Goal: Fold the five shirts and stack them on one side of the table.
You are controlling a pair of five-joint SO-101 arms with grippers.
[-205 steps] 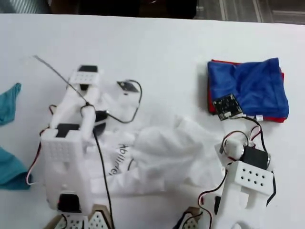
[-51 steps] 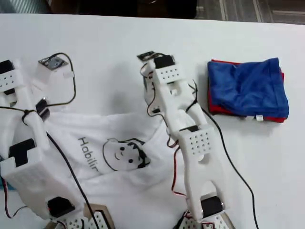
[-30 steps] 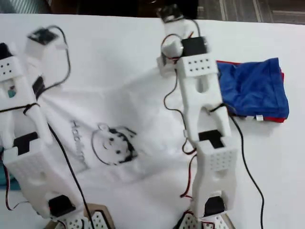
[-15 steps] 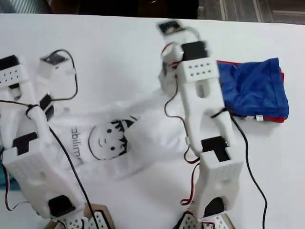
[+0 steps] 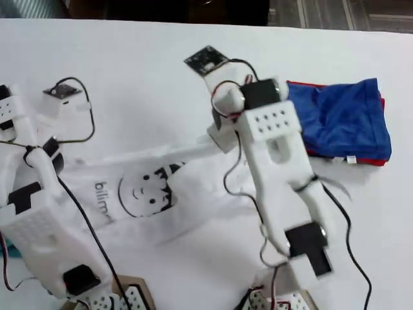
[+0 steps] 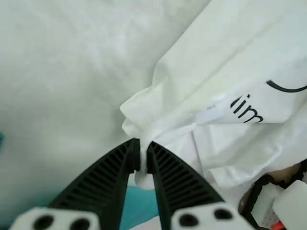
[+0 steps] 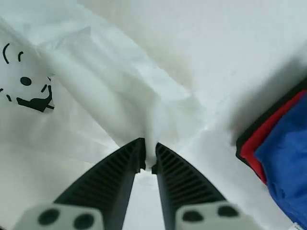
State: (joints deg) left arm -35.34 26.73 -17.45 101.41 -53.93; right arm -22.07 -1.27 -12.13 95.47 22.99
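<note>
Both jaws tight on white shirt (image 5: 193, 192)

In the high view the left arm (image 5: 39, 219) is cut off by the picture's edge and lies over one side of the white shirt (image 5: 187, 187), whose printed word starts out of sight. The right arm (image 5: 277, 148) hides a corner of the blue shirt (image 5: 348, 116). The red shirt (image 7: 249, 146) lies beneath the blue one, with just its rim peeking out. The pinched shirt corners vanish inside the clamped left gripper (image 6: 141, 155) and right gripper (image 7: 147, 155). A teal cloth (image 6: 141, 203) is a mere sliver, too little to identify.
</note>
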